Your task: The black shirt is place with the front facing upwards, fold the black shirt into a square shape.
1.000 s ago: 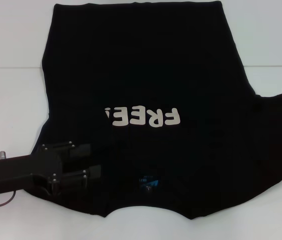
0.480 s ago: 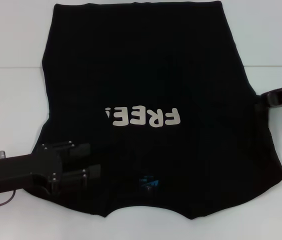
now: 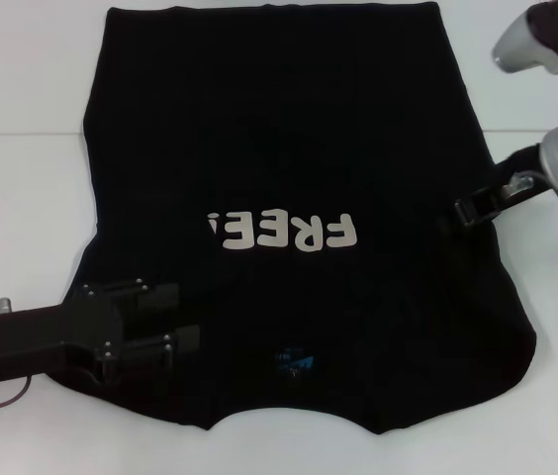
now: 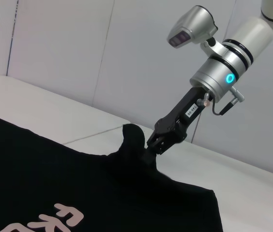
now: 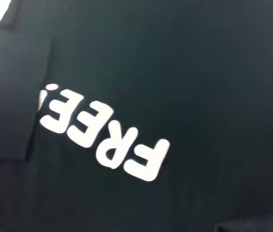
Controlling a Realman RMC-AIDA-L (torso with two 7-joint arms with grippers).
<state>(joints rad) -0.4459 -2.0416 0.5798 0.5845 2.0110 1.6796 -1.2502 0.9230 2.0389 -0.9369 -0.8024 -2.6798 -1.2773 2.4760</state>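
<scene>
- Nearest the robot, the left gripper (image 3: 182,319) is hovering over the near-left corner of the black shirt (image 3: 289,129), up by the collar end. Its 2 fingers are standing apart and it doesn't look to be pinching any cloth, just hovering there.
- The shirt is lying flat on the white table (image 3: 22,198), front up, collar and blue neck label (image 3: 291,360) toward the robot, hem at the far edge. So its long axis is running near to far, and the "FREE!" letters (image 3: 284,231) are reading upside down from the head camera.
- Further out on the right, the right gripper (image 3: 477,205) is clamped on the shirt's right sleeve. In the left wrist view you can see the cloth bunching up in a peak at the right gripper (image 4: 157,143).
- My guess: it's folding that sleeve inward. The shirt body is lying to the left of the right gripper, so the carry needs to be going across the long axis toward the letters. The right arm is clearly the nearer 1 for this side.
</scene>
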